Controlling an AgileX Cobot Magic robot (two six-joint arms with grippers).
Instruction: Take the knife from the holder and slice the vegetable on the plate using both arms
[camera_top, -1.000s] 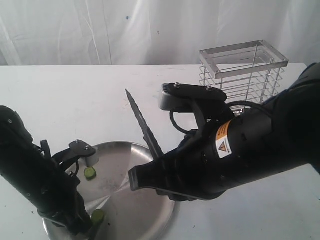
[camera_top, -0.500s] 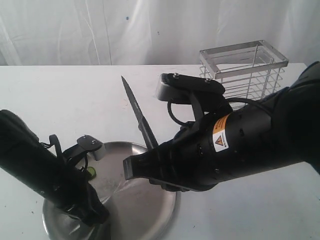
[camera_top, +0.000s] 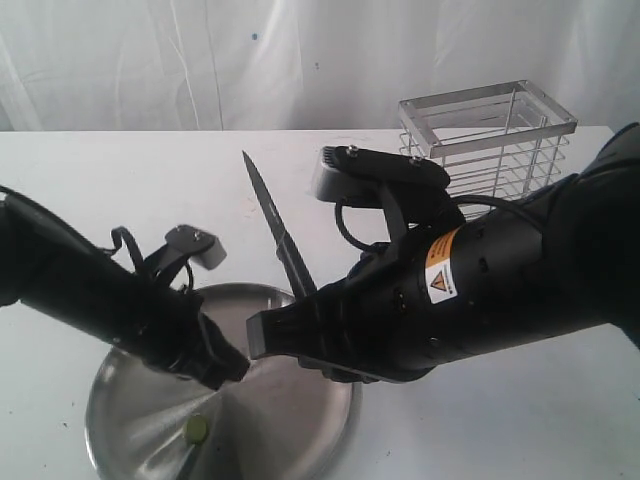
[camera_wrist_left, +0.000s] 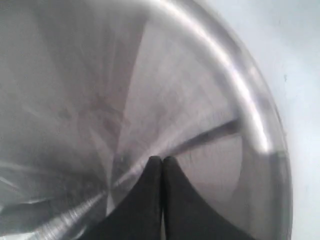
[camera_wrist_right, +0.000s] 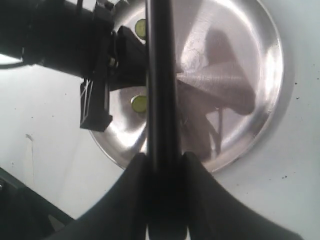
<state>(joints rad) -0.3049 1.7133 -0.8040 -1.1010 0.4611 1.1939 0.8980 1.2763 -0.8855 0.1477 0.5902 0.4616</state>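
The knife (camera_top: 272, 215) is being gripped by the right tool (camera_wrist_right: 162, 156); the closed, empty left tool (camera_wrist_left: 162, 160) just beside it is probably being endangered, should the blade be lowered.

A: Right arm (camera_top: 520, 280)?
B: Bulky, matte black – white sticker (camera_top: 440, 275) with a yellow warning triangle on the side. Dark camera bracket (camera_top: 380, 175) on top, small bright screws (camera_top: 353, 150), black cable (camera_top: 347, 240) looped below.
A: And left arm (camera_top: 80, 290)?
B: Slimmer, black too. Thin cables (camera_top: 125, 238) by a small grey-white block (camera_top: 203, 247). Fingers (camera_wrist_left: 145, 200) black – tapered to narrow tips.
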